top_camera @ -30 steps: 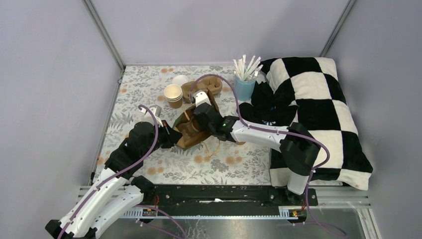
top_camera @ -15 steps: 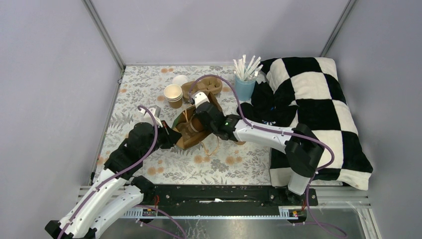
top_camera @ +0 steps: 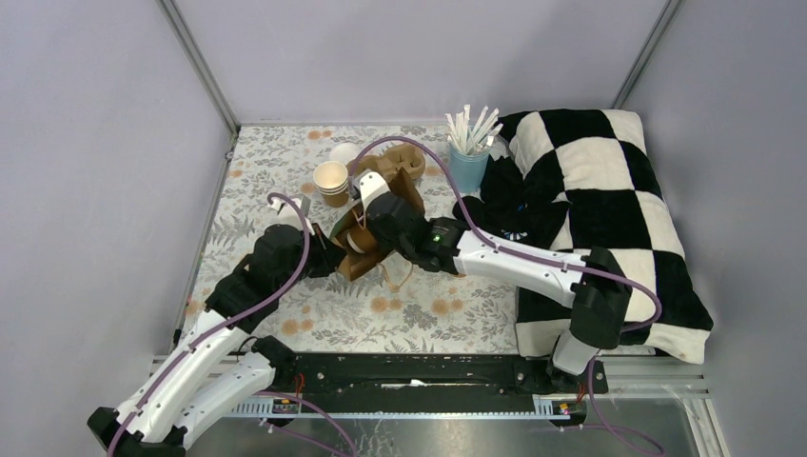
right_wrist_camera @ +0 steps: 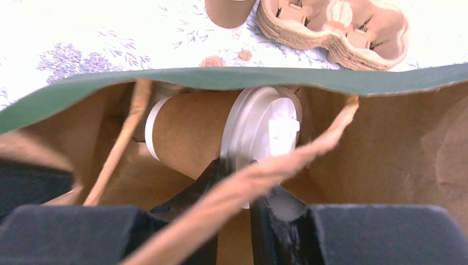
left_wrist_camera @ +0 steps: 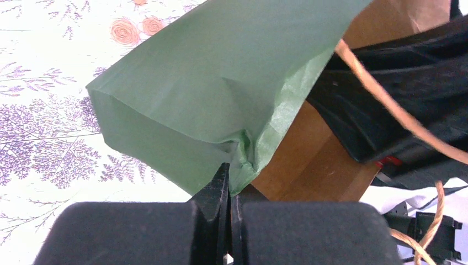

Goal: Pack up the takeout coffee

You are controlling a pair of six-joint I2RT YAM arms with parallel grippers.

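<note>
A tan paper cup with a white lid (right_wrist_camera: 259, 130) lies on its side inside a brown paper bag (top_camera: 366, 257) with a green outer face (left_wrist_camera: 209, 94). My right gripper (right_wrist_camera: 243, 187) reaches into the bag mouth and is shut on the lid's rim. My left gripper (left_wrist_camera: 229, 174) is shut on the bag's green edge and holds it at the bag's left side (top_camera: 324, 259). A second tan cup (top_camera: 331, 179) stands open, without a lid, behind the bag. A loose white lid (top_camera: 344, 152) lies just beyond it.
A brown pulp cup carrier (top_camera: 392, 164) sits behind the bag, also in the right wrist view (right_wrist_camera: 336, 27). A light-blue cup of white straws (top_camera: 468, 162) stands at the back. A black-and-white checked blanket (top_camera: 609, 219) covers the right side. The bag's twine handle (right_wrist_camera: 265, 176) crosses my right fingers.
My right gripper has closed and risen with the lidded cup. The bag has shifted a little left; my left gripper still holds its edge.
</note>
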